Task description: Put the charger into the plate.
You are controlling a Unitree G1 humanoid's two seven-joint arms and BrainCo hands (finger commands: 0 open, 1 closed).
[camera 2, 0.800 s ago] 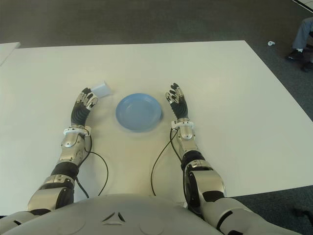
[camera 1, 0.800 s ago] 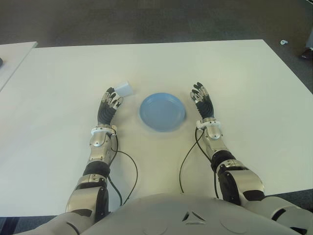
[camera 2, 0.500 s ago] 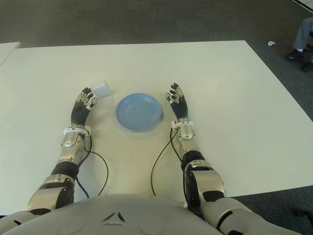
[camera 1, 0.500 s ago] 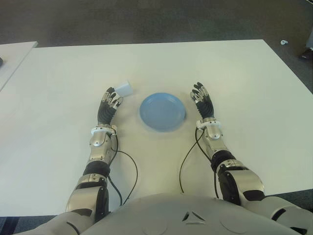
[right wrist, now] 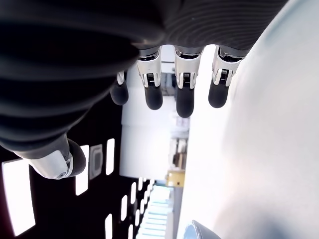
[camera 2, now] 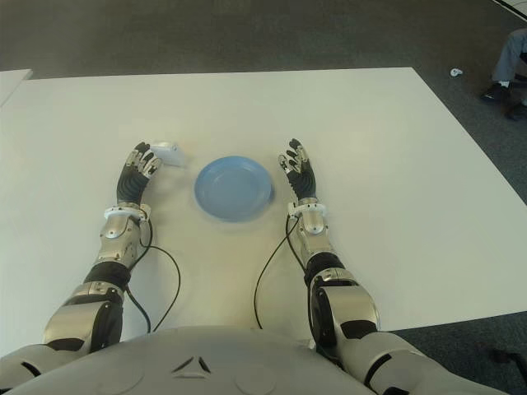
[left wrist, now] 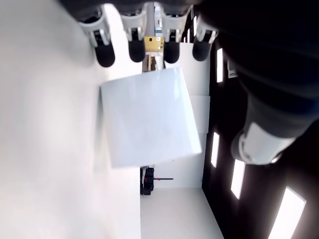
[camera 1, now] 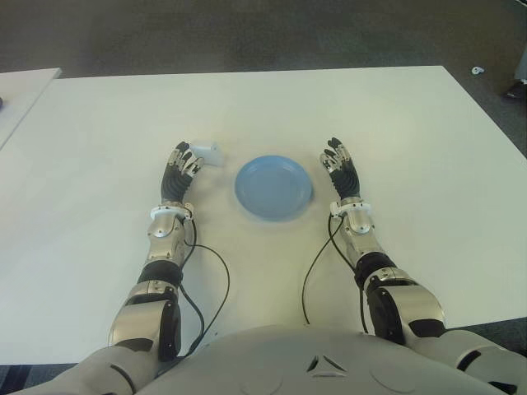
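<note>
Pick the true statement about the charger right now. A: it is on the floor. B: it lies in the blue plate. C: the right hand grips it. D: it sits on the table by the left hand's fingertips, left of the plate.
D: the white charger sits on the table at the left hand fingertips, left of the blue plate; the right hand is open and holds nothing.

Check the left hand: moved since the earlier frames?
Yes. The left hand has slid forward, away from the robot, alongside the charger. Its wrist now sits level with the near edge of the blue plate, where before it was nearer the robot.

The charger [left wrist: 147,117] looks smooth glossy white plastic; the table [camera 1: 412,123] is matt white.
</note>
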